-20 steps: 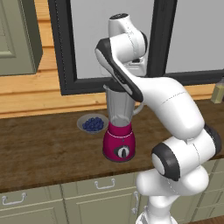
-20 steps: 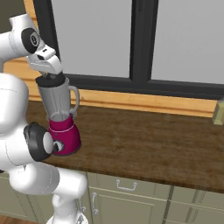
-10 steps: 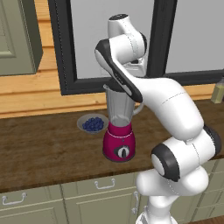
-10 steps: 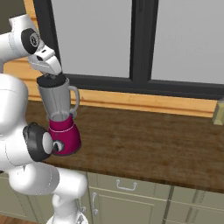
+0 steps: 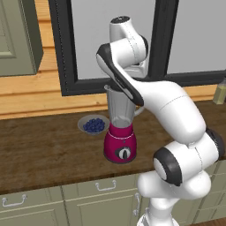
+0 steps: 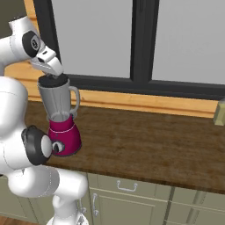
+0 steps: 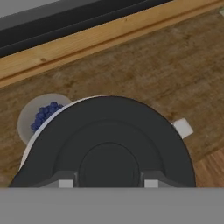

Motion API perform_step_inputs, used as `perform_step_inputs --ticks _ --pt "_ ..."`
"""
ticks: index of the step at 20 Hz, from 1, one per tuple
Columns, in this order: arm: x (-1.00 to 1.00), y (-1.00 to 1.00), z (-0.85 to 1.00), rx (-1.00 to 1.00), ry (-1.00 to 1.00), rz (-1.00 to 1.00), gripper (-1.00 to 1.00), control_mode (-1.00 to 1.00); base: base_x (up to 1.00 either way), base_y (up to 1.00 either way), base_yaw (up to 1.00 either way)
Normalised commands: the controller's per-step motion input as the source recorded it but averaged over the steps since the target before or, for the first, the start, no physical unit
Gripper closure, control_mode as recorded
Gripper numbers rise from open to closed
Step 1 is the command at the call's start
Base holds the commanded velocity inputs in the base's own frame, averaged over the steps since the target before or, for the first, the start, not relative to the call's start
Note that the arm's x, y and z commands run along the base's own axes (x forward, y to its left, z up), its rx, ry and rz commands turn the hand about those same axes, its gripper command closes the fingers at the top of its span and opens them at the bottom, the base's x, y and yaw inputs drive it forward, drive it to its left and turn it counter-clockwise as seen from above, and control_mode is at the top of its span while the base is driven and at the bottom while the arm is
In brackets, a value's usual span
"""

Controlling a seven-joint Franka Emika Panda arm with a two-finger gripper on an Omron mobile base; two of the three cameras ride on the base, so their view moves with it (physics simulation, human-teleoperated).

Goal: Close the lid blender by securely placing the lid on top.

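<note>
The blender (image 5: 120, 148) stands on the wooden counter, with a magenta base, a black dial and a tall clear jar (image 6: 56, 100). The lid (image 7: 109, 144), a dark round disc, sits level right at the jar's mouth and covers it. From the right base view the lid (image 6: 53, 80) shows as a dark cap on the jar's rim. My gripper (image 7: 108, 183) comes straight down from above and is shut on the lid's central knob, one fingertip (image 7: 65, 182) on each side. The jar's handle (image 7: 182, 127) sticks out past the lid's edge.
A grey bowl of blueberries (image 5: 93, 125) sits on the counter just behind and left of the blender. A dark-framed window (image 6: 143, 41) with a wooden sill (image 6: 145, 101) runs along the back. A small pale object (image 6: 219, 112) stands at the counter's far right.
</note>
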Motion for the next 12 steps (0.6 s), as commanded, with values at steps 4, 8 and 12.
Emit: perform_step_inputs --ticks 4,8,12 --pt "0.00 0.33 0.00 0.00 0.00 0.00 1.00 -1.00 0.00 0.00 0.00" --pt "0.00 0.21 0.00 0.00 0.00 0.00 1.00 -1.00 0.00 0.00 0.00" --pt "0.07 0.02 0.00 0.00 -0.02 0.00 1.00 -1.00 0.00 0.00 0.00"
